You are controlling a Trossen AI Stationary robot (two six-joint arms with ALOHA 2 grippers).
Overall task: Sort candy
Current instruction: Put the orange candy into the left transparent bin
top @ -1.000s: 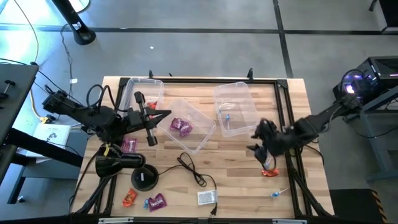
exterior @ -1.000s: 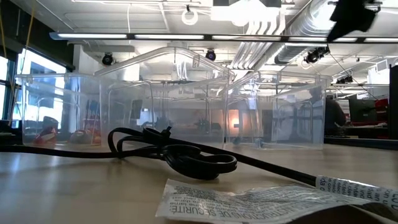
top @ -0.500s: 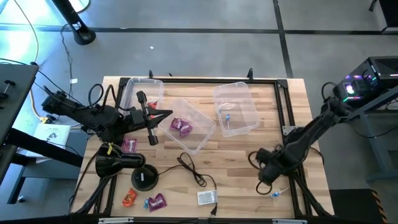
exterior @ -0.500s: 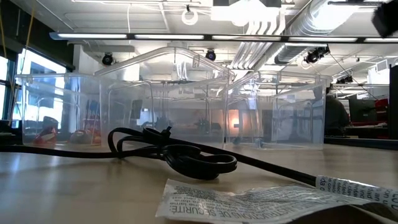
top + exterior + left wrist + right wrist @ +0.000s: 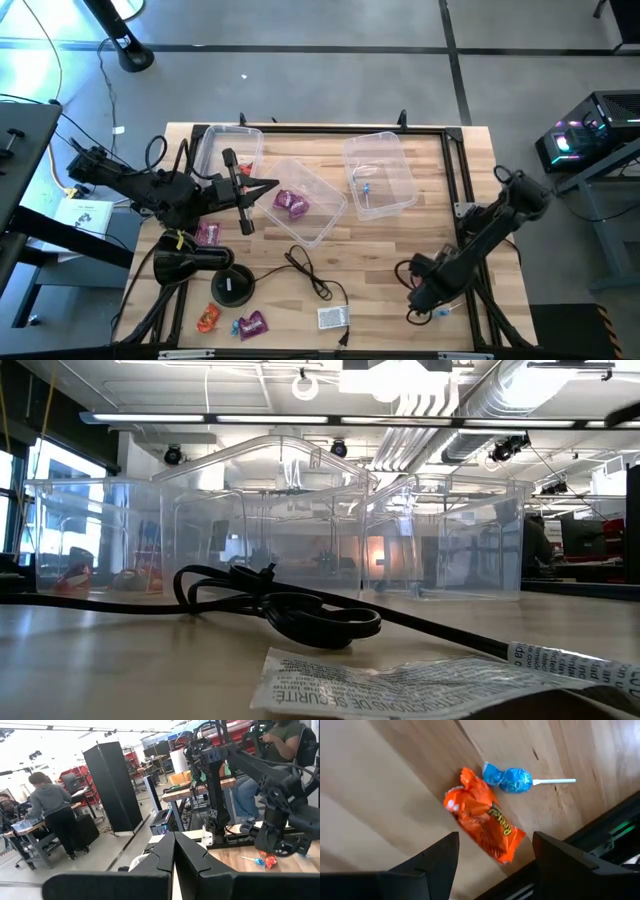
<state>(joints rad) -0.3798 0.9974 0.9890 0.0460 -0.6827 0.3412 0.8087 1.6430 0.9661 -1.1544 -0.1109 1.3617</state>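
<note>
Lying on the wooden table [image 5: 380, 250] near its lower right corner, an orange wrapped candy [image 5: 485, 822] and a blue lollipop [image 5: 512, 779] with a white stick touch each other, and we see them clearly in the right wrist view, between the two dark fingers of our right gripper [image 5: 492, 857]. These fingers stand wide apart and hold nothing; in the high view the right gripper [image 5: 420, 298] hangs low over that same corner, and the blue lollipop [image 5: 441, 313] shows just beside it. More candy is spread on the left half of the frame: two purple pieces [image 5: 292, 203] lie inside the middle clear bin [image 5: 322, 222], one purple piece [image 5: 208, 234] lies on the table at the left, and an orange piece [image 5: 207, 318] and a purple-blue piece [image 5: 250, 324] lie near the lower left edge. Something red shows in the left clear bin [image 5: 212, 150], in the upper left of the table, but we cannot tell what it is. The right clear bin [image 5: 392, 150] holds a small blue piece [image 5: 366, 187]. Our left gripper [image 5: 262, 185] is fully closed with nothing in it and points toward the middle bin. A black cable [image 5: 305, 268] runs across the lower centre of the table to a small white paper label [image 5: 332, 317]. In the left wrist view a person [image 5: 57, 815] stands in the room at the left.
</note>
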